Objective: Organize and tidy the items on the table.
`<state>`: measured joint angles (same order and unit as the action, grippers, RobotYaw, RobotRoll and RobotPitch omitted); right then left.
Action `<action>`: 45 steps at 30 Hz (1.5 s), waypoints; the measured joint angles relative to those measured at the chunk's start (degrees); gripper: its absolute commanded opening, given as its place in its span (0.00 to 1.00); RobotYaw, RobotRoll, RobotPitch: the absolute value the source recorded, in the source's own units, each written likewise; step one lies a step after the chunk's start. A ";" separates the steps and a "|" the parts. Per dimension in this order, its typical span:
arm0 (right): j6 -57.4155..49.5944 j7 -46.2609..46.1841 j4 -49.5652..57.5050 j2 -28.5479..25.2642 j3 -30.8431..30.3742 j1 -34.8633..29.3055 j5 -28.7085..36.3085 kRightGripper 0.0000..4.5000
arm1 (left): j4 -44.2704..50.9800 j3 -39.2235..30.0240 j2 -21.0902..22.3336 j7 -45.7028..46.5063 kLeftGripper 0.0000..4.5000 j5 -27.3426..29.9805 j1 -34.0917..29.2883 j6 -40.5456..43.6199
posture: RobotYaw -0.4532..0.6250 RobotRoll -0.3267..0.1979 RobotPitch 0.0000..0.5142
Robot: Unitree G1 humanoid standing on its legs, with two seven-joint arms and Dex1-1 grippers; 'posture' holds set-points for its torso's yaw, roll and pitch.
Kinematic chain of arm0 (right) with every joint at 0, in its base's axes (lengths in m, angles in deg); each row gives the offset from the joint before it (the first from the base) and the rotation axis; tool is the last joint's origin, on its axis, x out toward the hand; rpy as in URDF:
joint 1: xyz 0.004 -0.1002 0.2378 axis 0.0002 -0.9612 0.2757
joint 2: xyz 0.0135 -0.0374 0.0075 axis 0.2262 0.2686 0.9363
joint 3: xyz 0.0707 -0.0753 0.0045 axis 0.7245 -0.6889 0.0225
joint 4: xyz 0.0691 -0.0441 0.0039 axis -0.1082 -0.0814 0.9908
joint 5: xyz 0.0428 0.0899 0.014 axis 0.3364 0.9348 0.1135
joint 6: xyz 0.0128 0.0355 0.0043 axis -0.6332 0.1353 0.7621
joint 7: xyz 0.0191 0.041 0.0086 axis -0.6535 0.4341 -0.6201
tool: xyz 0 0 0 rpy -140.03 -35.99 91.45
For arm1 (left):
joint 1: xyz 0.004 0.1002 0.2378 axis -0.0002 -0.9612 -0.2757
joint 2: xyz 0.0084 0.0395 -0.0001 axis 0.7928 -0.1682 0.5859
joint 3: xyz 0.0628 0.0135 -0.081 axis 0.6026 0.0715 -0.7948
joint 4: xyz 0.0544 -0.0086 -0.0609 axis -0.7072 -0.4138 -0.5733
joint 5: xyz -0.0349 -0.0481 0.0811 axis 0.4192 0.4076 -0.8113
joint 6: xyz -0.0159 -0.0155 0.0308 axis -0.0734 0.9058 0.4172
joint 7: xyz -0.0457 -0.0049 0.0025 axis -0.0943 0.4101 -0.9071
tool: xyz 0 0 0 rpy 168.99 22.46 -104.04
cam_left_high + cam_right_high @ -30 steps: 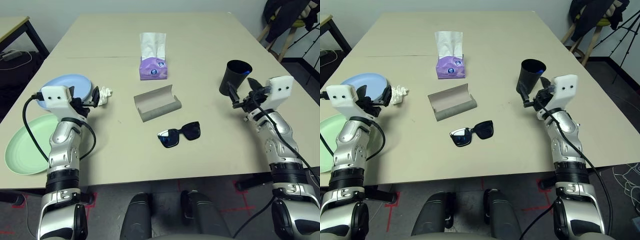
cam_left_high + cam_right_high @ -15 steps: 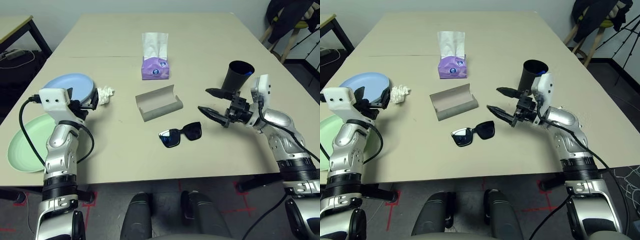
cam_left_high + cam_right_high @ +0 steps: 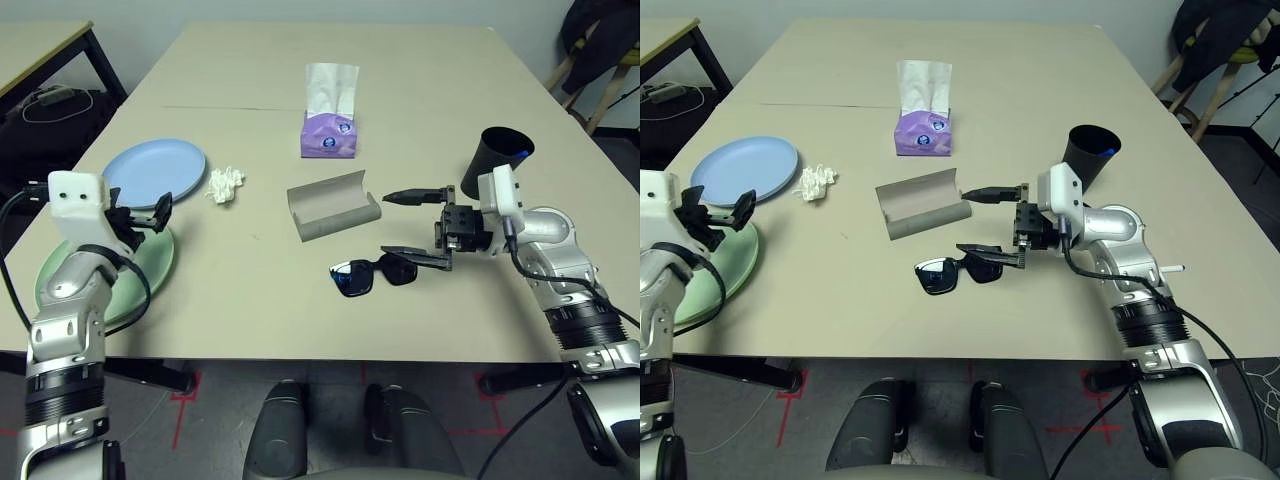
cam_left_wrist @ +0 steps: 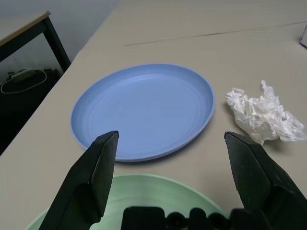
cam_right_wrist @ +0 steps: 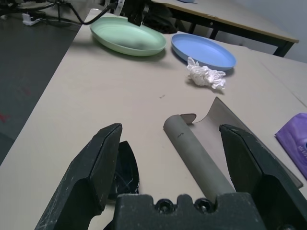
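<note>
Big beige table (image 3: 300, 300). Far left: green plate (image 3: 150, 265), blue plate (image 3: 150, 170) behind it, tissue (image 3: 224, 184) beside. Mid-table: case (image 3: 333, 205), open; sunglasses (image 3: 372, 274) nearer. Left gripper (image 3: 140, 212) spread over green plate, right gripper (image 3: 405, 225) spread above sunglasses, both empty.

No words, brands or numbers can be read anywhere: the purple tissue box (image 3: 329, 134) on the bench (image 3: 260, 300) carries small round blue-and-white marks on its front, but whatever lettering they bear is too small to make out.
</note>
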<state>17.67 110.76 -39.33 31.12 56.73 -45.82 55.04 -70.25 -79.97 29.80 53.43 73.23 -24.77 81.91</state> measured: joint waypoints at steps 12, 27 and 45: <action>-0.49 -0.17 0.22 0.89 -0.79 -0.14 0.03 0.99 | 0.08 -8.73 8.34 0.84 1.00 1.88 -0.34 17.82 | 0.64 0.62 0.23; -2.38 -2.42 3.77 1.22 -0.90 -1.13 0.03 0.99 | -15.09 -9.98 14.60 -1.33 1.00 2.53 2.76 30.04 | 0.61 0.62 0.24; -4.60 -4.77 6.83 1.33 -0.90 -2.25 0.02 1.00 | -23.32 -10.42 17.29 -2.50 0.09 1.60 2.19 28.52 | 0.60 0.62 0.23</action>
<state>13.07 106.00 -32.50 32.44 55.83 -48.07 55.06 -93.57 -90.39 47.09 50.92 74.83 -22.58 110.43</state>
